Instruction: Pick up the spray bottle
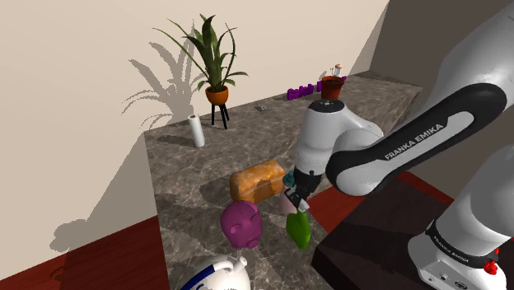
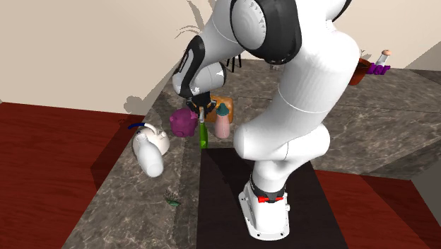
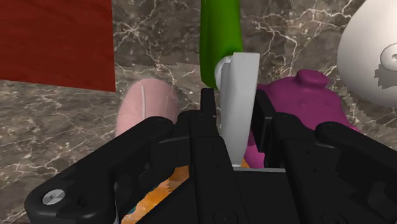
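Note:
The spray bottle (image 2: 203, 134) has a green body and a white head. It hangs below my gripper (image 2: 201, 107), near the counter's edge by the stand. In the wrist view my gripper (image 3: 236, 114) is shut on the white head (image 3: 240, 83), and the green body (image 3: 219, 35) points away from the fingers. From the shoulder camera the green body (image 1: 298, 230) tilts under the gripper (image 1: 292, 200). I cannot tell whether its base touches the marble.
A pink bottle (image 2: 222, 122) with a teal top stands right beside the gripper. A magenta piggy bank (image 1: 241, 222), a bread loaf (image 1: 258, 181) and a white jug (image 1: 216, 276) crowd the marble counter (image 1: 189, 181). A paper roll (image 1: 196, 130) and a potted plant (image 1: 216, 62) stand farther back.

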`<state>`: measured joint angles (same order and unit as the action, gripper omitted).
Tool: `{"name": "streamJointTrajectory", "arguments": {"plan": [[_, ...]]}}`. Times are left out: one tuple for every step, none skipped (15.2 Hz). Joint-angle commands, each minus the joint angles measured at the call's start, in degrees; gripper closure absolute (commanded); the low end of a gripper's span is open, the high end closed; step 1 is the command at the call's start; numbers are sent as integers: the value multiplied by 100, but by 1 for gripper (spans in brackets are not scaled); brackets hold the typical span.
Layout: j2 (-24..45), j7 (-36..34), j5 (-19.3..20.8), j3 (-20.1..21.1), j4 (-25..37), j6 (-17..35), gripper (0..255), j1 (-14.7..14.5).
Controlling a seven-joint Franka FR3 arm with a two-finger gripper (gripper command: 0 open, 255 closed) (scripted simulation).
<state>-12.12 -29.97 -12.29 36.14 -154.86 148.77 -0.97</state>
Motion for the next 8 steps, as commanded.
{"name": "streamJointTrajectory", "arguments": {"plan": [[-188, 101, -119, -70, 31, -210, 255, -59], [-275, 134, -161, -100, 54, -315, 255, -85], [-359, 164, -198, -130, 79, -420, 255, -108], [-442, 191, -231, -159, 104, -524, 255, -130], [-521, 216, -259, -188, 131, -627, 255, -150], [-599, 238, -284, -217, 160, -729, 255, -168], [-610, 240, -287, -222, 164, -745, 255, -172], [-610, 240, -287, -222, 164, -745, 255, -172]]}}
